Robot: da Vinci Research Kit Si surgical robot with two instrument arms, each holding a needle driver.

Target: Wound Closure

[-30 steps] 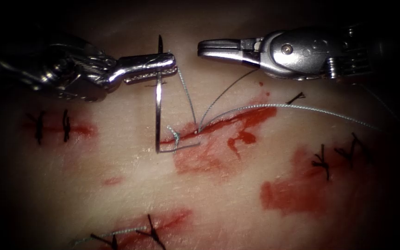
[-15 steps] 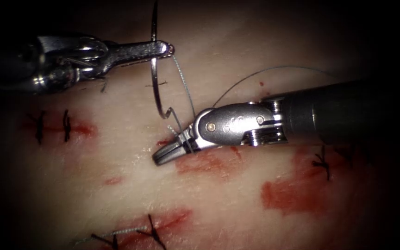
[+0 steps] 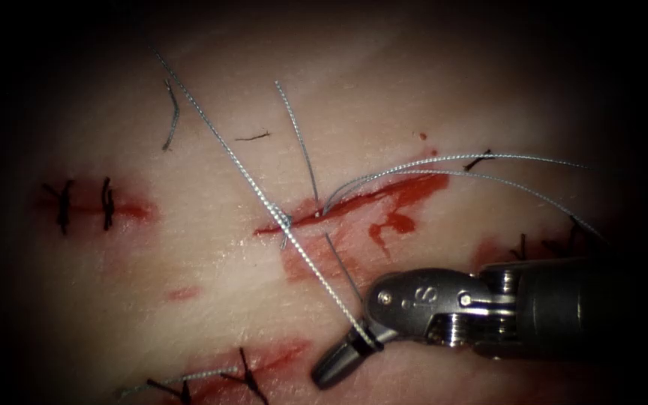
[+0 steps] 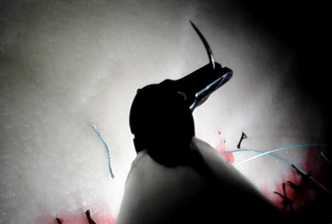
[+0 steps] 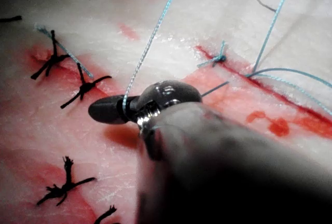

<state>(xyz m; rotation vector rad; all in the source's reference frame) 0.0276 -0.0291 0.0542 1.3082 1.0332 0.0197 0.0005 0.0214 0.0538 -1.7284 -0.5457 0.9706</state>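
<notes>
right hand [image 3: 346,352] clamps thread [image 3: 264,196] | below cut [image 3: 354,201] | tissue [image 3: 189,255]

My tools: two, the left tool [image 4: 215,76] and the right tool [image 3: 346,352]
Needle [image 4: 203,42]: one
Open cut [image 3: 354,199]: one
Black stitches [image 3: 84,202]: I counted at least six
Knot [image 3: 285,220]: one

The endoscope looks down from above and in front at the cut [image 3: 354,199], while each wrist camera looks very closely along its own shaft toward the tissue [image 5: 171,32], both wrist views sharing that cut and nearby thread [image 4: 270,154].
</notes>
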